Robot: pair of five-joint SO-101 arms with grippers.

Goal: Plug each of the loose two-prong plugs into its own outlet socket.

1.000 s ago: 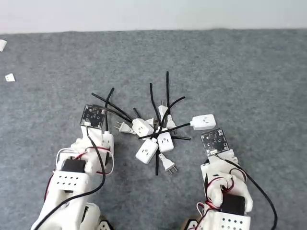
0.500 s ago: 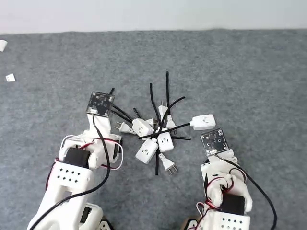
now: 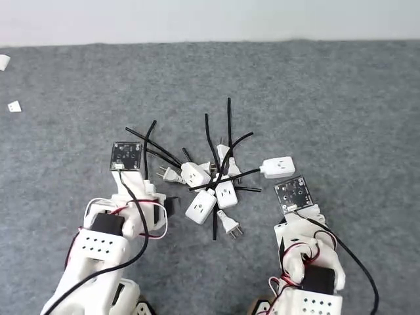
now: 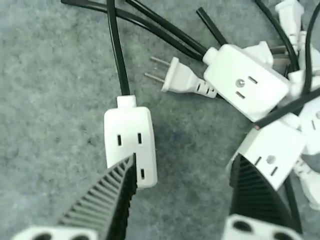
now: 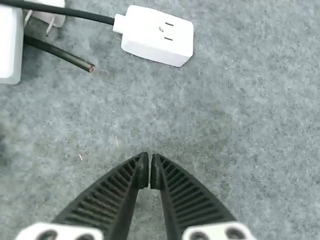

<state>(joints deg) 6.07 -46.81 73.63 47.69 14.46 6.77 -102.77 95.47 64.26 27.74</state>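
Lying tangled at the centre of the high view, the two-prong plugs (image 3: 169,174) and outlet sockets (image 3: 201,207) sit unjoined on grey carpet (image 3: 341,98). The left gripper (image 4: 184,167) hangs spread wide, one finger overlapping the nearest socket (image 4: 129,145). The right gripper (image 5: 149,167) is pinched closed on nothing, near an outlying socket (image 5: 157,35). Crossed black cords (image 3: 228,118) could drag neighbouring pieces if one is lifted. Five sockets and at least three plugs can be counted.

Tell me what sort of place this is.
Probably a robotics test bench: a grey felt-like mat serves as work surface, short cut-off cords with plugs and sockets lie heaped, and a bare white wall stands behind.
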